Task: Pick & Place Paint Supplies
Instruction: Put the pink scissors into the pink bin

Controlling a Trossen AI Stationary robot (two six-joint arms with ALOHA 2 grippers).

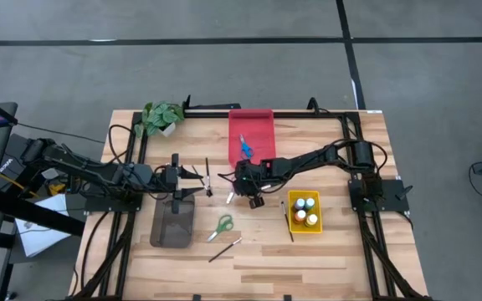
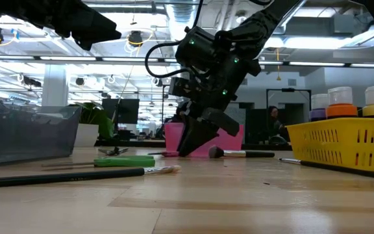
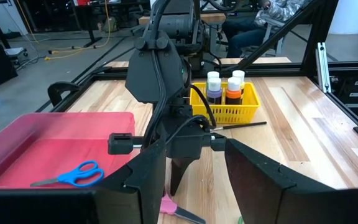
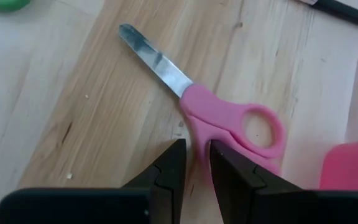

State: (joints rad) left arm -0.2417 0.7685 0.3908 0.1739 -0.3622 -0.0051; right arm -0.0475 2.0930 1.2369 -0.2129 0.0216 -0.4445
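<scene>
Right wrist view: pink scissors (image 4: pixel 229 121), lying just beside the red tray (image 4: pixel 353 165), are being approached by the right gripper (image 4: pixel 195 163), narrowly parted and already down at the table.

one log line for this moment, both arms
right end effector: nearly shut, at pink scissors on table | left end effector: open, hovering mid-table | blue scissors: in red tray
</scene>
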